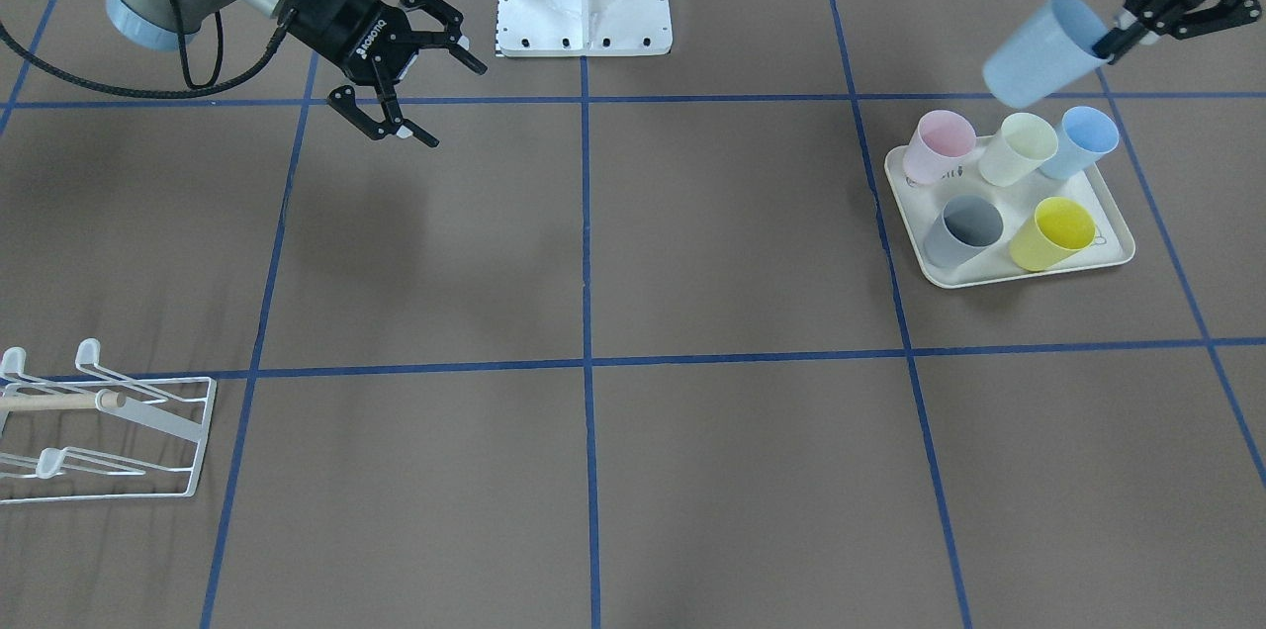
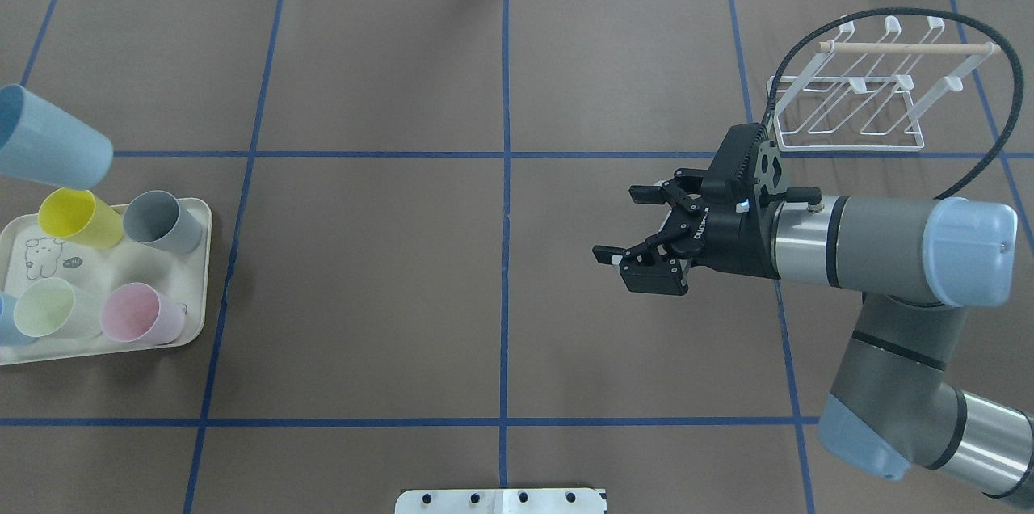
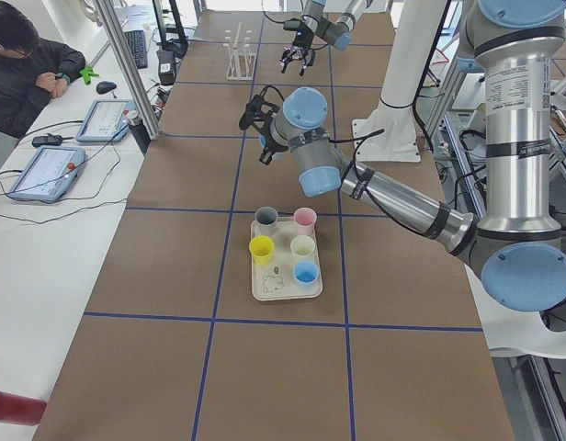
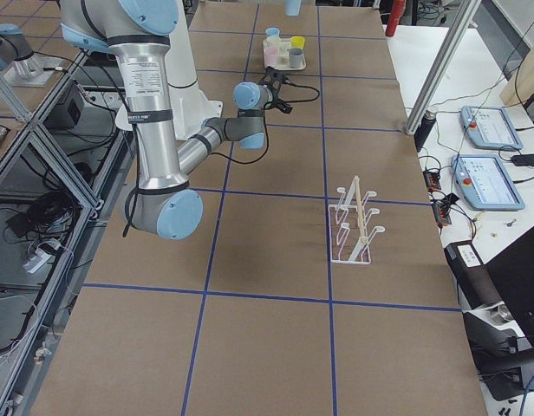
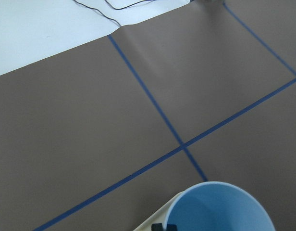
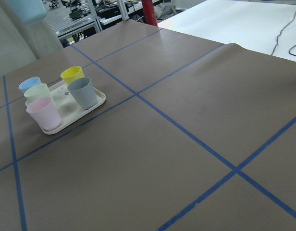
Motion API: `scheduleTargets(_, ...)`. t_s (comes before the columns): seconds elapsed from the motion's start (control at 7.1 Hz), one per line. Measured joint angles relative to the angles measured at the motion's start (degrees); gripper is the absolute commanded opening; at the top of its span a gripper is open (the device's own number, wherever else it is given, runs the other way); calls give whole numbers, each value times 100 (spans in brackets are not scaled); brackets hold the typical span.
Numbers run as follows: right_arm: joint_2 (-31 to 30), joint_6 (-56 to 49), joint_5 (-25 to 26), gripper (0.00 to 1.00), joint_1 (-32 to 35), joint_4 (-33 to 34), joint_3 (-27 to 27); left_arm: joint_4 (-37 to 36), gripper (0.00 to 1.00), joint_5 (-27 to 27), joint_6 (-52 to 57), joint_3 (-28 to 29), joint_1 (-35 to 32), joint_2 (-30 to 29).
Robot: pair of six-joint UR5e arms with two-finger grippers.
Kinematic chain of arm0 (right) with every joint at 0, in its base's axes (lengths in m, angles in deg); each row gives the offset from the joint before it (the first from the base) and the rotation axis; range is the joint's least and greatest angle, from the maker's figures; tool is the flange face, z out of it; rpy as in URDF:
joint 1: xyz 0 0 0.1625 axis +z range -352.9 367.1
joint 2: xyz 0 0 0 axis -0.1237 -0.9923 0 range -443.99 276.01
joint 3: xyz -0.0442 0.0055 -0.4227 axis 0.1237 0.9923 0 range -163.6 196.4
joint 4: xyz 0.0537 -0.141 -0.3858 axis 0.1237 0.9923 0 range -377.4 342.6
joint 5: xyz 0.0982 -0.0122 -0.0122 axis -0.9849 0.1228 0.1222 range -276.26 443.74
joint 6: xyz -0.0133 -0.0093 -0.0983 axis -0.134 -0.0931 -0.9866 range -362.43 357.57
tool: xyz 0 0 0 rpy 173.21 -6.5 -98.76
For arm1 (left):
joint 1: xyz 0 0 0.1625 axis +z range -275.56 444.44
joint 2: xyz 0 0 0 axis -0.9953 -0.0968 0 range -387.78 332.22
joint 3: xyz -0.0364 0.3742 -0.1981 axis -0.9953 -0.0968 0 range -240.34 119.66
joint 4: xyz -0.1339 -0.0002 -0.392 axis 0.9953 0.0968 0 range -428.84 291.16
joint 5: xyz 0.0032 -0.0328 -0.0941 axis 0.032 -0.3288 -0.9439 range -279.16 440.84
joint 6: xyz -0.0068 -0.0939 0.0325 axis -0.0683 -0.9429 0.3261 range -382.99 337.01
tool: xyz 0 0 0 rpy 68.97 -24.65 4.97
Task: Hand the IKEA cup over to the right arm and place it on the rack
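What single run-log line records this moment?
left claw: shut on pale blue plastic cup, in air | right claw: open, empty | white wire rack: no cups

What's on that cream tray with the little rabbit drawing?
Five upright cups stand on the tray: pink cup, pale green cup, blue cup, grey cup, yellow cup. The floor under them is hidden. The left hand holds a light-blue cup in the air.
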Motion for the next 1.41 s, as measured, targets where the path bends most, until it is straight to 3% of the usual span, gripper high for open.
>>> scheduleTargets(0.28, 345, -576, 468, 96, -442, -365, 331, 481, 0, 281, -1969, -31, 905, -744)
scheduleTargets(0.56, 655, -697, 987, 98, -842, -1330, 946, 670, 0, 1544, -3201, -25, 2269, -1415)
scheduleTargets(0.84, 722, -717, 1147, 98, -955, -1669, 1122, 681, 0, 2870, -3704, 49, 3473, -1841)
scheduleTargets(1.41, 888, -736, 1204, 98, -1005, -1723, 1135, 671, 0, 3554, -3897, 640, 4073, -2430)
